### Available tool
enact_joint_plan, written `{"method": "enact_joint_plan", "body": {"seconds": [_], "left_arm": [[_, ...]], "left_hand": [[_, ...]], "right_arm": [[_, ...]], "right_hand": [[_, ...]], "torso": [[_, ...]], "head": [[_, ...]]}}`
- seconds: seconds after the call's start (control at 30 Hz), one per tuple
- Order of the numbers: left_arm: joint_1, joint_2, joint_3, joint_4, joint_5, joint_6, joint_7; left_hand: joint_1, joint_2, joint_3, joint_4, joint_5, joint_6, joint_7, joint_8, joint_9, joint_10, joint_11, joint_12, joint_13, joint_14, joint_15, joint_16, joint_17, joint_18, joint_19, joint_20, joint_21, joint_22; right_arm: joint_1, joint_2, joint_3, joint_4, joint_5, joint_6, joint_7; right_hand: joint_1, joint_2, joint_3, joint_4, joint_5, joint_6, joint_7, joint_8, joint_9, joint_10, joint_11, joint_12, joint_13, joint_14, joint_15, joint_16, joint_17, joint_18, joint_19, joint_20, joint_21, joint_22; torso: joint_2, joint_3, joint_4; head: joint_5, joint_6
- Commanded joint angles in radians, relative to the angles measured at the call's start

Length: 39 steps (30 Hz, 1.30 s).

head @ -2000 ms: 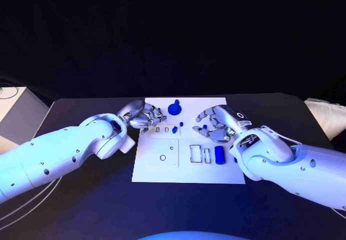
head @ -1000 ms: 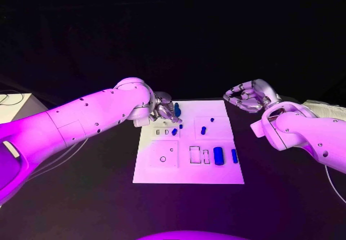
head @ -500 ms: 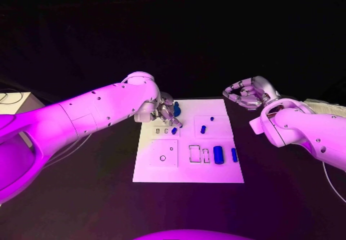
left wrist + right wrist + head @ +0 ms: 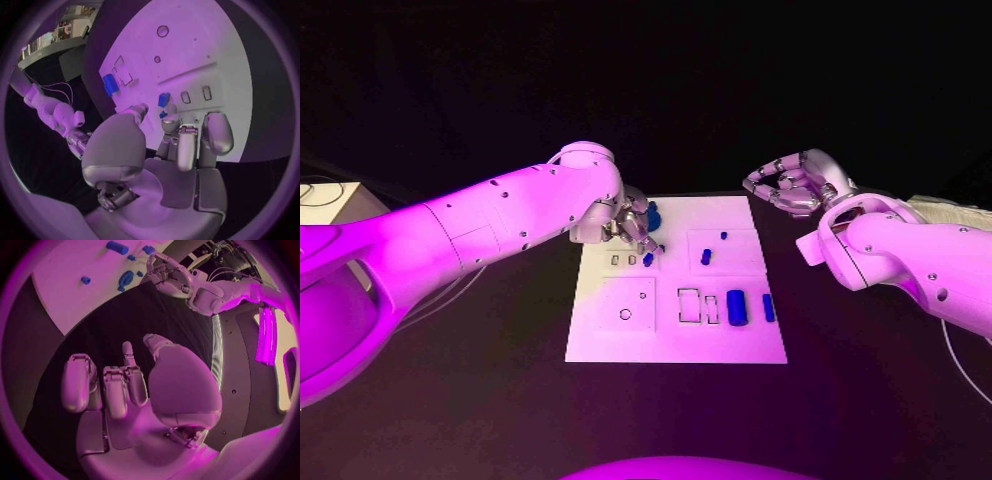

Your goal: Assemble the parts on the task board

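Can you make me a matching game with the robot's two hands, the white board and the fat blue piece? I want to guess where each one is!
Things:
1. left hand
2. right hand
3. task board
4. thick blue part

Places:
A. lying flat in the middle of the black table
B. lifted beyond the board's far right corner, holding nothing
C. over the board's far left corner
D. lying on the board's near right area

Pairs: 1-C, 2-B, 3-A, 4-D

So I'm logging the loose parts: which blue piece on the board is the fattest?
The thick blue cylinder lying beside the rectangular outlines at the task board's near right. The long blue piece next to it and the small ones farther up are plainly slimmer.
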Motion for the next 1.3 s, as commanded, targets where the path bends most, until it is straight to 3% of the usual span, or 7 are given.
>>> {"method": "enact_joint_plan", "body": {"seconds": [0.03,0.3,0.8,0.93,1.3], "left_arm": [[0.001,0.009,-0.006,-0.008,0.002,0.027,-0.001],[0.0,0.018,-0.016,-0.023,0.007,0.022,0.002],[0.0,0.022,-0.019,-0.028,0.023,0.047,0.007],[0.0,0.023,-0.019,-0.033,0.024,0.061,0.007],[-0.002,0.029,-0.019,-0.038,0.028,0.069,0.007]], "left_hand": [[0.003,0.009,-0.004,-0.003,0.0,-0.008,0.0,0.005,0.002,-0.009,-0.001,0.002,0.001,0.065,-0.005,0.001,0.15,-0.018,-0.007,0.003,0.001,-0.001],[0.013,0.016,0.0,-0.004,0.004,-0.012,0.0,0.007,0.007,-0.011,0.0,0.002,0.004,0.064,-0.004,0.001,0.15,-0.018,-0.008,0.003,0.002,-0.001],[0.063,0.034,0.032,-0.005,0.012,-0.017,0.001,0.014,0.021,-0.018,0.0,-0.003,0.008,0.062,-0.004,-0.001,0.147,-0.017,-0.015,0.006,0.0,-0.005],[0.096,0.028,0.085,-0.005,0.015,-0.015,-0.003,0.022,0.035,-0.021,-0.003,-0.006,0.013,0.062,-0.006,-0.002,0.148,-0.016,-0.018,0.006,0.001,-0.004],[0.089,0.013,0.108,-0.002,0.011,-0.012,-0.003,0.028,0.045,-0.025,-0.004,-0.012,0.01,0.06,-0.006,-0.004,0.143,-0.014,-0.023,0.005,-0.003,-0.012]], "right_arm": [[0.001,0.002,0.001,-0.001,-0.003,0.011,0.003],[0.002,0.003,0.001,-0.001,-0.005,0.011,0.001],[0.003,0.007,0.001,-0.004,-0.005,0.015,0.0],[0.003,0.008,0.001,-0.005,-0.005,0.017,0.0],[0.003,0.01,0.001,-0.006,-0.005,0.021,-0.001]], "right_hand": [[-0.009,-0.001,-0.006,0.001,0.004,-0.008,0.002,0.006,0.002,0.067,0.006,-0.001,0.208,0.097,0.005,-0.003,0.243,0.012,-0.004,0.002,-0.003,0.001],[-0.009,-0.001,-0.007,0.001,0.005,-0.009,0.002,0.005,0.002,0.067,0.006,0.0,0.208,0.097,0.005,-0.002,0.244,0.012,-0.003,0.002,-0.002,0.001],[-0.009,-0.001,-0.007,0.001,0.005,-0.009,0.002,0.005,0.002,0.067,0.006,0.0,0.208,0.097,0.005,-0.002,0.244,0.012,-0.003,0.002,-0.002,0.001],[-0.009,0.001,-0.007,0.0,0.006,-0.012,0.003,0.005,0.002,0.067,0.006,0.001,0.209,0.097,0.005,-0.002,0.245,0.012,-0.003,0.002,-0.002,0.001],[-0.01,0.002,-0.008,0.0,0.006,-0.013,0.003,0.006,0.002,0.067,0.007,0.0,0.208,0.097,0.005,-0.003,0.244,0.013,-0.004,0.002,-0.003,0.001]], "torso": [[0.001,-0.0012,-0.0008],[0.003,-0.0012,-0.0012],[0.001,0.0009,-0.0001],[0.001,0.0006,-0.0002],[0.003,0.0003,-0.0012]], "head": [[0.0,-0.002],[-0.002,-0.005],[-0.003,-0.012],[-0.003,-0.013],[-0.004,-0.017]]}}
